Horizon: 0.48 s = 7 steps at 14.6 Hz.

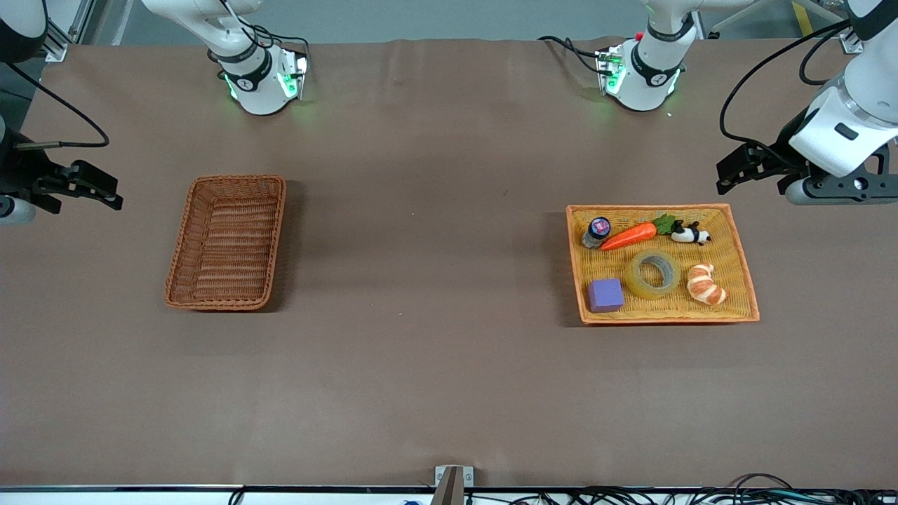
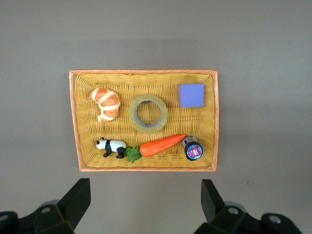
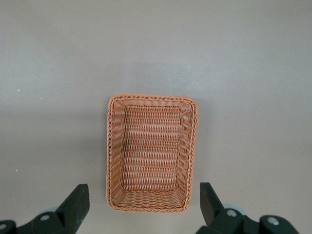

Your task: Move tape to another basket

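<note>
Left wrist view shows me my left hand (image 2: 141,204) wide open and empty above the tape (image 2: 147,113) lying flat in the yellow tray (image 2: 144,169), while my right hand (image 3: 141,204), equally open, hangs over the empty basket (image 3: 151,153).

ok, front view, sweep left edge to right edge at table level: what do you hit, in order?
right gripper → dark wicker basket → orange tray's rim → purple block → tape → croissant → left gripper. The bottle, carrot and panda along the tray's farther edge overlap that span, so they are left out.
</note>
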Available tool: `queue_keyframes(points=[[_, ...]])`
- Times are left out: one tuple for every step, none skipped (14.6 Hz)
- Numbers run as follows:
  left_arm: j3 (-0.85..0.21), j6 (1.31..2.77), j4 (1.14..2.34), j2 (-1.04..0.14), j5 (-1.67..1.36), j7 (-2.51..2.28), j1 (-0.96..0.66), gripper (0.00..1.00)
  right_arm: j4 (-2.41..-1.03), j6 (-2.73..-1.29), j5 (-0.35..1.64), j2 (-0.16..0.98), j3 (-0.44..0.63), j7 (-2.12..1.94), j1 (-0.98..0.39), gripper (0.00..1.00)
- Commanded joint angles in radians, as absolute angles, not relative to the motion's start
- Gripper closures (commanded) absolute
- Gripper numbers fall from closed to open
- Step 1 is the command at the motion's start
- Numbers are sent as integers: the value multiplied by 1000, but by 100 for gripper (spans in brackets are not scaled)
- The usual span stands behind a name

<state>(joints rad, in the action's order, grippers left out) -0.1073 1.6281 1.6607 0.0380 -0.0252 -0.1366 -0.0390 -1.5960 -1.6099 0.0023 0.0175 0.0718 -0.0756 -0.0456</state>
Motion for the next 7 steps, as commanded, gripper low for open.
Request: queue_keyframes(points=[[-109,1638,1690,63,-22,-121,-37,0,-1612,-1606,3,-2,58,-78,-29,0],[-109,1638,1684,57,-17,-121,-37,0,-1612,-1606,3,-2,58,-80,-29,0],[-107,1638,1683,55,-17,-121,-35,0,-1612,-1606,3,-2,58,-80,-29,0],[-106,1635,1681,55,-17,-115,-32,0,-1612,-1608,3,2,58,-80,-29,0],[-106,1634,1680,55,-17,-115,-34,0,-1612,-1608,3,2,58,-80,-29,0],[-106,1632,1681,55,-17,-115,-34,0,-1612,-1608,3,-2,58,-80,-29,0],[-106,1632,1681,54,-17,-118,-34,0,-1612,-1608,3,2,58,-80,-29,0]])
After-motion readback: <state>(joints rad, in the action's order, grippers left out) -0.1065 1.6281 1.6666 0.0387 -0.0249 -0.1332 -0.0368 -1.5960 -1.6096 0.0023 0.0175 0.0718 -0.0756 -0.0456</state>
